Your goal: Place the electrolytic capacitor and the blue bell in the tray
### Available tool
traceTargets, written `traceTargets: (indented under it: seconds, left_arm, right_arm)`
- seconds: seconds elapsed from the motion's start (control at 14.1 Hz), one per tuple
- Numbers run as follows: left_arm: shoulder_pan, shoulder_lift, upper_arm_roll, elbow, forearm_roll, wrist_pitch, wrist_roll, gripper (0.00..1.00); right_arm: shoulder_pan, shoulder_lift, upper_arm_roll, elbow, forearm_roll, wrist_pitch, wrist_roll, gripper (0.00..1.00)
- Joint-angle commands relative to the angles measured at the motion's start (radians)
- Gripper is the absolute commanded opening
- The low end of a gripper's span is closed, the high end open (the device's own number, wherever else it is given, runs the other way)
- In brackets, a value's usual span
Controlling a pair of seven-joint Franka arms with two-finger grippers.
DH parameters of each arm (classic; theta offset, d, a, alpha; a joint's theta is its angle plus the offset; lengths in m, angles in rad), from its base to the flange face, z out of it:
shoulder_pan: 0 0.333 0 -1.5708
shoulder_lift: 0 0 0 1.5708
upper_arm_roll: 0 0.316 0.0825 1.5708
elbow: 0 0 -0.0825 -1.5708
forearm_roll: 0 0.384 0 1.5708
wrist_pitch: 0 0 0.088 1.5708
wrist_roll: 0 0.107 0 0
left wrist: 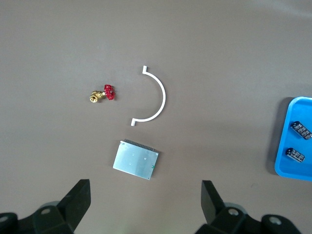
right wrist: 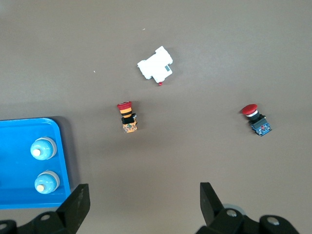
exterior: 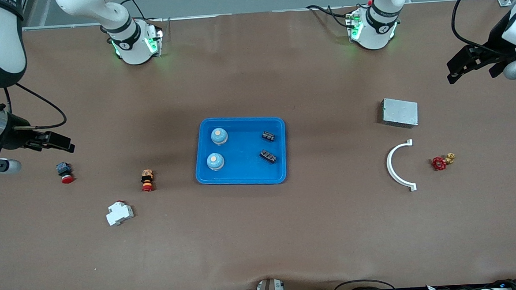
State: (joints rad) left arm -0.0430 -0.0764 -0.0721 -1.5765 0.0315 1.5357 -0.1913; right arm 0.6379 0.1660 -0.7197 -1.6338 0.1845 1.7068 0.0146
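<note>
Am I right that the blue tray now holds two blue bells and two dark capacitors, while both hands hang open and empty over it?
Not quite. The front view shows neither over the tray: the left hand and right hand hang open and empty near the table's ends. The two blue bells and two dark capacitors are in it.

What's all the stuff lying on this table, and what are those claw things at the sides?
tray: 1, bright blue, mid-table.
blue bells: 2, in tray, right arm's end.
capacitors: 2, black, in tray, left arm's end.
grey box: 1, left arm's end.
white arc: 1, nearer the camera than the box.
red valve: 1, beside the arc.
red push buttons: 2, right arm's end.
white breaker: 1, nearest the camera.
left gripper: open, above the box, waiting.
right gripper: open, waiting.
</note>
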Motion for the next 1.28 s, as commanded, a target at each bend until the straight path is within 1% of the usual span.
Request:
traceTargets:
  seconds: [0.0, 0.21, 0.28, 0.35, 0.43, 0.57, 0.64, 0.78, 0.85, 1.21]
  left_arm:
    - [0.002, -0.005, 0.005, 0.007, -0.022, 0.001, 0.027, 1.00]
    - [-0.005, -0.006, 0.003, 0.009, -0.021, 0.001, 0.027, 1.00]
    - [-0.005, -0.008, 0.003, 0.009, -0.022, 0.000, 0.027, 1.00]
    - [-0.003, -0.009, 0.003, 0.009, -0.022, -0.003, 0.029, 1.00]
    - [-0.001, -0.011, 0.003, 0.007, -0.022, -0.003, 0.029, 1.00]
    - [-0.001, -0.011, 0.003, 0.007, -0.022, -0.006, 0.029, 1.00]
    - [-0.001, -0.011, 0.003, 0.007, -0.022, -0.006, 0.029, 1.00]
    - [-0.003, -0.011, 0.003, 0.004, -0.022, -0.008, 0.027, 1.00]
    - [-0.005, -0.011, 0.003, 0.003, -0.022, -0.014, 0.026, 1.00]
    - [-0.001, -0.011, 0.002, 0.003, -0.022, -0.022, 0.027, 1.00]
  right_arm:
    - [0.009, 0.000, 0.002, 0.011, -0.007, -0.007, 0.002, 1.00]
    - [-0.026, 0.000, 0.005, 0.018, -0.007, -0.006, 0.002, 1.00]
    - [-0.038, 0.000, 0.016, 0.018, -0.007, -0.006, 0.002, 1.00]
    - [-0.067, 0.000, 0.045, 0.018, -0.007, -0.006, 0.002, 1.00]
    - [-0.122, -0.002, 0.101, 0.022, -0.007, -0.006, 0.001, 1.00]
    - [-0.269, -0.003, 0.263, 0.040, -0.011, -0.007, 0.001, 1.00]
    - [-0.329, -0.003, 0.329, 0.041, -0.011, -0.007, 0.001, 1.00]
    - [-0.426, -0.005, 0.426, 0.046, -0.013, -0.007, 0.001, 1.00]
    - [-0.455, -0.003, 0.459, 0.048, -0.016, -0.007, 0.001, 1.00]
    - [-0.546, -0.003, 0.565, 0.055, -0.023, -0.007, 0.001, 1.00]
